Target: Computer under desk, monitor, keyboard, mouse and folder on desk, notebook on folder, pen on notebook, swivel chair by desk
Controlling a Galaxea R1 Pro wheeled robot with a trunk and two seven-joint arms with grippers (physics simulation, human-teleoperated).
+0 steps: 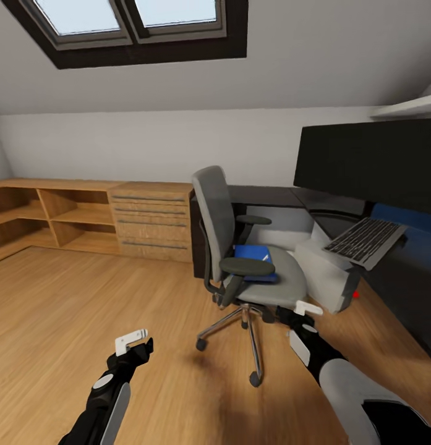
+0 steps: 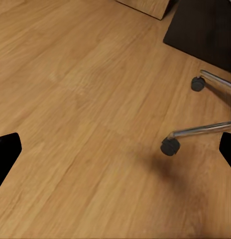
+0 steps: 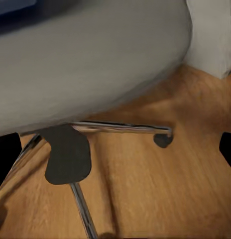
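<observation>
The swivel chair (image 1: pixel 240 247) stands mid-floor before the black-topped desk (image 1: pixel 278 196), with the blue folder (image 1: pixel 255 254) lying on its grey seat. The light grey computer (image 1: pixel 323 272) sits on the floor by the desk, and the keyboard (image 1: pixel 365 240) rests tilted at the desk's edge. Behind them is the wide black monitor (image 1: pixel 370 162). My right gripper (image 1: pixel 303 311) is open, just below the seat's front edge (image 3: pixel 95 59). My left gripper (image 1: pixel 136 343) hangs open over bare floor left of the chair, its fingers (image 2: pixel 6 154) wide apart. Mouse, notebook and pen are out of view.
A low wooden shelf unit with drawers (image 1: pixel 85 216) runs along the back wall at the left. The chair's chrome legs and casters (image 2: pixel 169 146) spread over the wood floor between my arms. A dark-framed skylight (image 1: pixel 128 25) is overhead. Open floor lies to the left.
</observation>
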